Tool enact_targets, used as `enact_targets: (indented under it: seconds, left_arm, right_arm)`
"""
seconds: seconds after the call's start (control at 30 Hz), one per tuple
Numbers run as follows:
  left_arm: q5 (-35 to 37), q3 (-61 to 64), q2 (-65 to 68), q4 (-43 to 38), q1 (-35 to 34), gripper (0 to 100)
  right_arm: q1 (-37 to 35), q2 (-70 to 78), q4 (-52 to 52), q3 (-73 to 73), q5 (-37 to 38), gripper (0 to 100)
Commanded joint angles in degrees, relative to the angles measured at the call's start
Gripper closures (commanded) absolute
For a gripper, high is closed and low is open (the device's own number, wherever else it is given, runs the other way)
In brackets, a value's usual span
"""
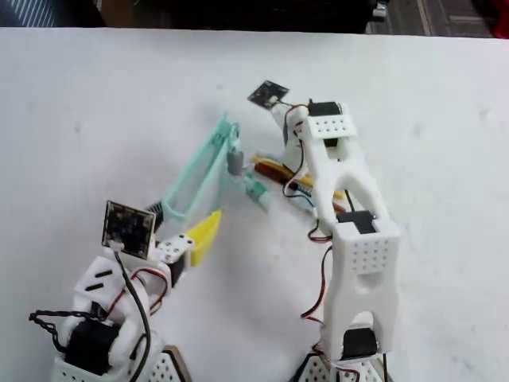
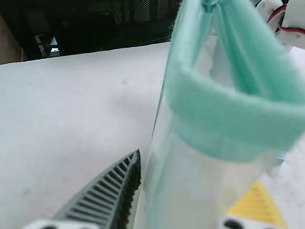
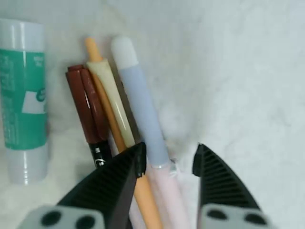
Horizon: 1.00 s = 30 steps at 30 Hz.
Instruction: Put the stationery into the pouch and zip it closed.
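White tabletop stretched under both arms, with a dark strip of room beyond its far edge. We saw the left gripper closed on one end of the pouch, a clear bag with mint-green trim that stood on its edge and ran away across the table. The grey ribbed finger pressed one face, and the yellow finger showed through the clear plastic on the other. The stationery lay on the table just beside the pouch. A green-and-white glue stick lay next to a brown marker, an orange-and-cream pen and a pale blue pen, the three pens touching side by side. The right gripper hung just above them, its jaws apart and holding nothing, one on each side of the blue pen.
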Motion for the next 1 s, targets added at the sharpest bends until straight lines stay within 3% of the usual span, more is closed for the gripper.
enact_targets:
  seconds: [0.0,0.23,0.67,0.97]
  left_arm:
    - [0.1,-0.7,1.2,-0.1,0.6,72]
    - [0.1,0.2,1.2,-0.4,0.6,72]
    - [0.2,0.3,1.2,-0.5,0.7,72]
    - [0.4,0.2,1.2,-0.5,0.5,72]
  right_arm:
    - [1.3,-0.4,2.9,-1.5,1.0,89.5]
    - [2.2,3.6,5.6,-2.1,5.9,84.0]
    - [1.5,6.7,6.3,-5.1,5.5,98.3]
    - [1.7,6.7,6.2,-4.8,5.5,98.2]
